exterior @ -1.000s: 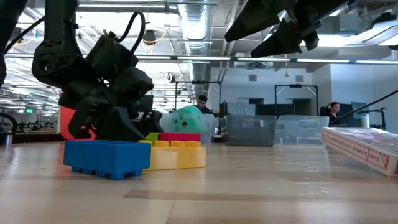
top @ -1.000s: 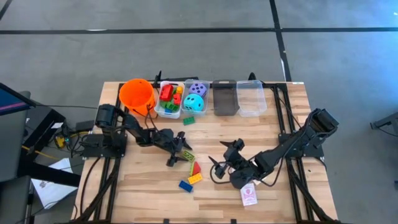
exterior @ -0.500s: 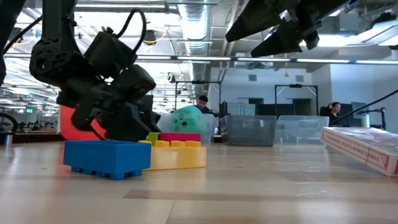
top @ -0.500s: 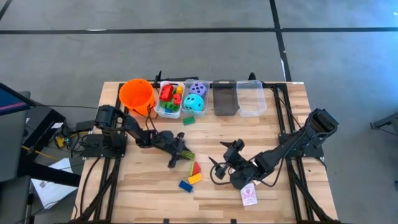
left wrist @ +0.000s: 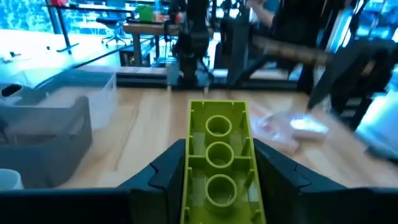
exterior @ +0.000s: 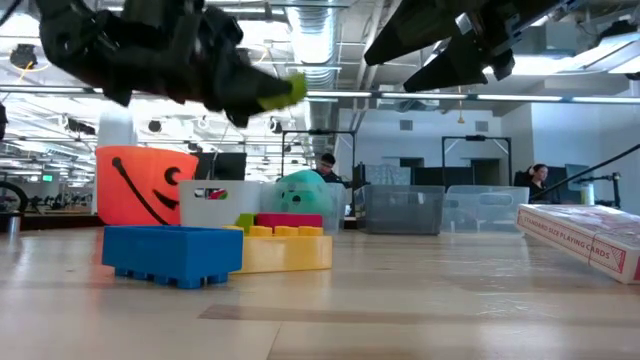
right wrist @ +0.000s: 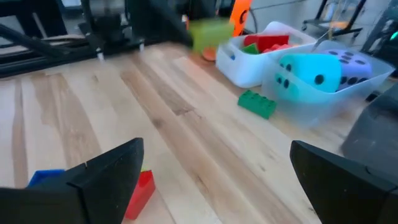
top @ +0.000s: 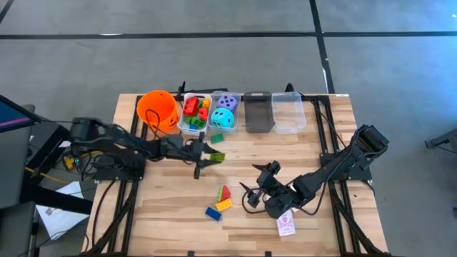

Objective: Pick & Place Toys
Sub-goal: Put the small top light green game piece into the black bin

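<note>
Left gripper (top: 208, 155) now clamps the lime brick (top: 217, 156) — we note it has risen off the table and swung toward the brick bin (top: 194, 114), still just short; handover to the right gripper comes next.

The box of cards (exterior: 585, 232) at the low view's right edge carries red lettering. It seems to read "PLAYING CARDS". Nothing else is legible.

My left gripper (top: 208, 156) holds a lime brick (top: 216, 156) just in front of the brick bin (top: 193, 114). A green brick (top: 216, 138) lies nearer that bin on the counter (top: 164, 214). My right gripper (top: 251, 196) waits farther off, spread wide.
</note>
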You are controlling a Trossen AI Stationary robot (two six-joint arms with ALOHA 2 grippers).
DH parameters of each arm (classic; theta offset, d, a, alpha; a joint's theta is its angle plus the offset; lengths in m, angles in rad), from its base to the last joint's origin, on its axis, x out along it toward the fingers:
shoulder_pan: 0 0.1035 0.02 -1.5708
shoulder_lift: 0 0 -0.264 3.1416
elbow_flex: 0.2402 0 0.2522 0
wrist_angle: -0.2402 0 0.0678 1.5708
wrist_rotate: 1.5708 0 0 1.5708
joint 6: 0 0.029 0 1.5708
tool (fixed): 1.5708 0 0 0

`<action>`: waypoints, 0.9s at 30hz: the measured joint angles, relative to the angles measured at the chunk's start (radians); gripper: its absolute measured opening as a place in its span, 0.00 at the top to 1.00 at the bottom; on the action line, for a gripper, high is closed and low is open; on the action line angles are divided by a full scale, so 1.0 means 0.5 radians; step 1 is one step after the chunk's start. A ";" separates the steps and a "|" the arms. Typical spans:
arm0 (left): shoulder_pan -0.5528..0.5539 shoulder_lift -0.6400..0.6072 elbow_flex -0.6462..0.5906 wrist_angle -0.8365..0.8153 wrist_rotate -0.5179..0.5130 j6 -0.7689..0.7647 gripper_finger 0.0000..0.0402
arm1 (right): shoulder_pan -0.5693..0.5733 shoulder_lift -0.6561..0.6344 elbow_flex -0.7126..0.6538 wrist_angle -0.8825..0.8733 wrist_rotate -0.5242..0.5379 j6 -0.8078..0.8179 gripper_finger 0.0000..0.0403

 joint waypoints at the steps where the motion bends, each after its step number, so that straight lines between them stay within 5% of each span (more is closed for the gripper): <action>1: -0.001 -0.060 0.000 -0.043 0.014 -0.049 0.67 | -0.018 0.000 0.000 0.000 -0.045 -0.010 0.01; 5: -0.005 -0.207 0.001 -0.190 0.259 -0.369 0.67 | -0.104 0.000 -0.001 0.027 -0.283 -0.299 0.01; 11: -0.057 -0.203 0.001 -0.216 0.791 -0.768 0.67 | -0.108 0.000 -0.001 0.387 -0.291 -1.157 0.01; 16: -0.185 -0.202 0.001 -0.159 0.678 -0.792 0.67 | -0.009 0.000 0.000 0.760 -0.285 -1.695 0.01; 27: -0.356 -0.053 0.225 -0.144 0.349 -0.790 0.67 | -0.046 0.000 -0.001 0.926 -0.453 -2.137 0.01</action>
